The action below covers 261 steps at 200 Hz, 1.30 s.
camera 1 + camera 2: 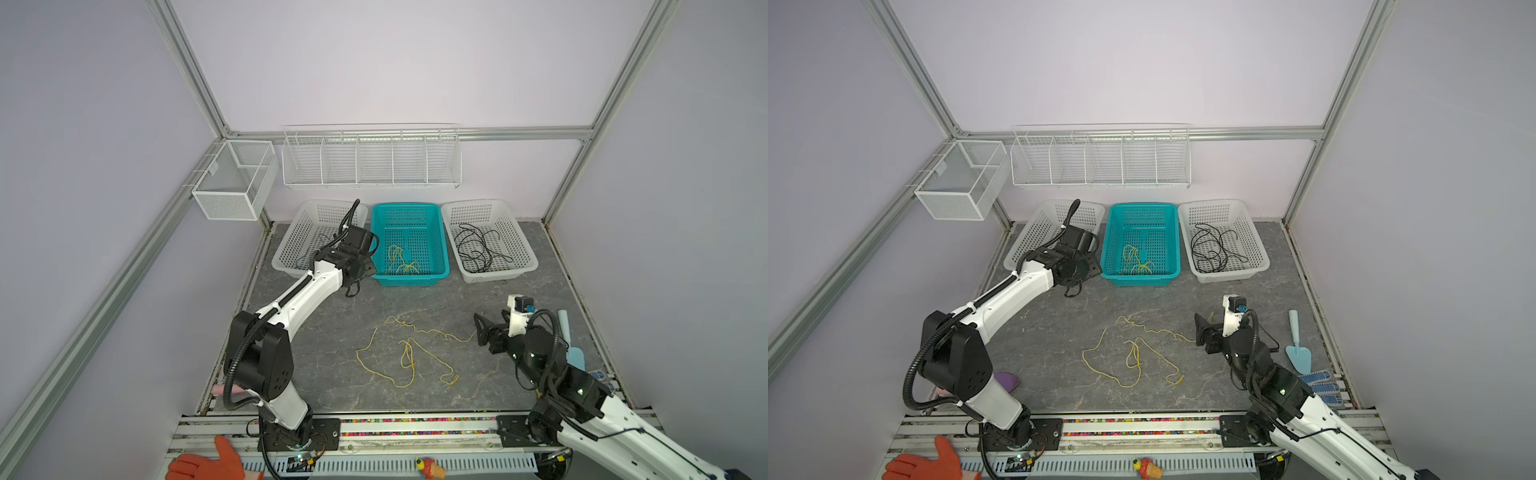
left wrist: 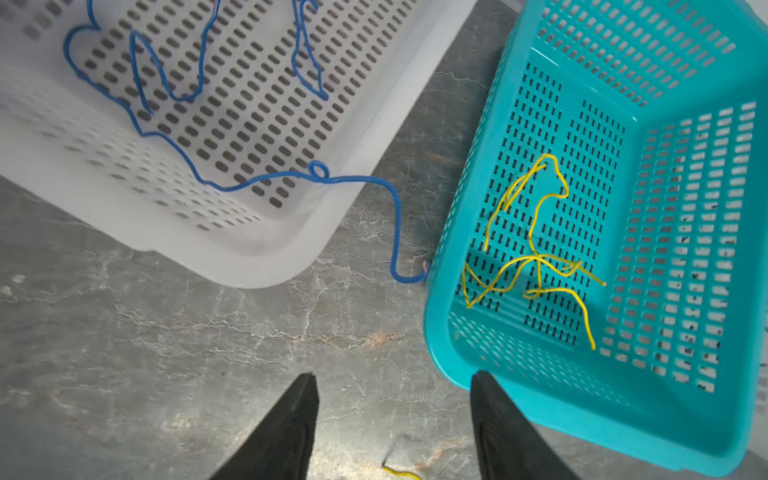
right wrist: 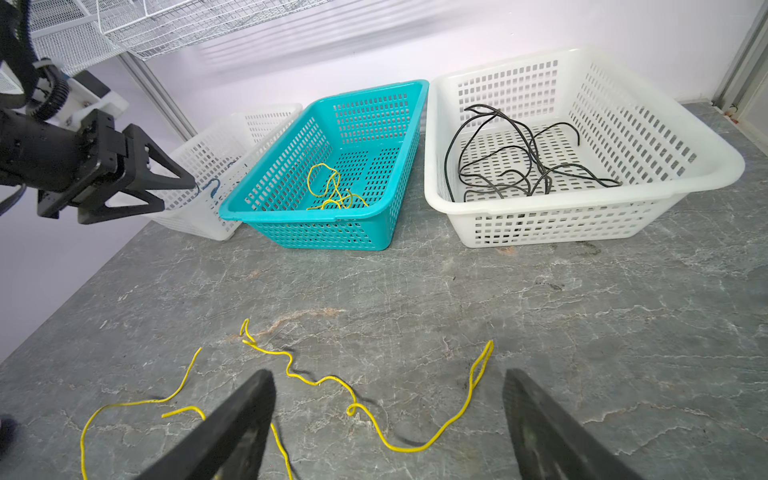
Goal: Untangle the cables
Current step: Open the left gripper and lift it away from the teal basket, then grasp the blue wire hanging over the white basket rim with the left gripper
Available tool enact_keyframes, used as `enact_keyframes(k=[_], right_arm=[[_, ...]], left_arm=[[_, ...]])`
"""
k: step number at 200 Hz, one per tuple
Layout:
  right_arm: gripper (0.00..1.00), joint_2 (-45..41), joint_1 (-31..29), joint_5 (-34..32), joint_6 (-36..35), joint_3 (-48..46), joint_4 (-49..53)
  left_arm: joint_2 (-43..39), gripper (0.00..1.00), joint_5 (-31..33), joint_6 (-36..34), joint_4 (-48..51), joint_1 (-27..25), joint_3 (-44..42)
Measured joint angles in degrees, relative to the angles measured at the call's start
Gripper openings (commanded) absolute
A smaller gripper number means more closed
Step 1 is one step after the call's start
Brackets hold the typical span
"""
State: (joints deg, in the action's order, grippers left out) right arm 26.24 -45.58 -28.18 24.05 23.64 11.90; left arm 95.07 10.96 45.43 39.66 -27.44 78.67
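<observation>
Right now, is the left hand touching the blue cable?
Apart. Left wrist view: bare table lies between the open left hand and the blue cable.

Overhead stereo pair, wrist close-ups

tabletop (image 1: 324, 374): grey, marbled with pale veins and a few rusty streaks. middle basket (image 3: 324, 235): teal, slotted grid. left basket (image 2: 249, 257) and right basket (image 3: 561, 224): white, same slotted grid. yellow cable (image 3: 405, 450) on the tabletop; second yellow cable (image 2: 536, 261) in the middle basket; black cable (image 3: 536, 183); blue cable (image 2: 397, 216). left gripper (image 2: 393, 373) and right gripper (image 3: 387, 371): matte black. arm shells (image 1: 307, 291) white, joints black. walls (image 1: 415, 62) pale lilac. glove (image 1: 208, 461) orange; trowel (image 1: 1298, 353) light blue.
</observation>
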Motion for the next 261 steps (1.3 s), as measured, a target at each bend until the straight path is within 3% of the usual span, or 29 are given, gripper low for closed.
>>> enact_keyframes(k=[86,153,196,261], right_arm=[[0.88,-1.03,0.00,1.05,-0.02,-0.70,-0.26],[0.88,-1.27,0.00,1.42,0.00,-0.76,-1.11],[0.88,-1.27,0.00,1.46,-0.02,-0.76,-1.49],[0.88,-1.27,0.00,1.49,-0.02,-0.79,-1.51]], left_arm=[[8.11,0.44,-6.36,6.45,-6.88,3.02,0.85],[9.53,0.25,-6.38,5.97,-8.52,4.59,3.78],[11.63,0.21,-6.56,5.07,-8.52,4.74,4.02],[11.67,0.08,-7.30,4.85,-8.50,5.60,4.04]])
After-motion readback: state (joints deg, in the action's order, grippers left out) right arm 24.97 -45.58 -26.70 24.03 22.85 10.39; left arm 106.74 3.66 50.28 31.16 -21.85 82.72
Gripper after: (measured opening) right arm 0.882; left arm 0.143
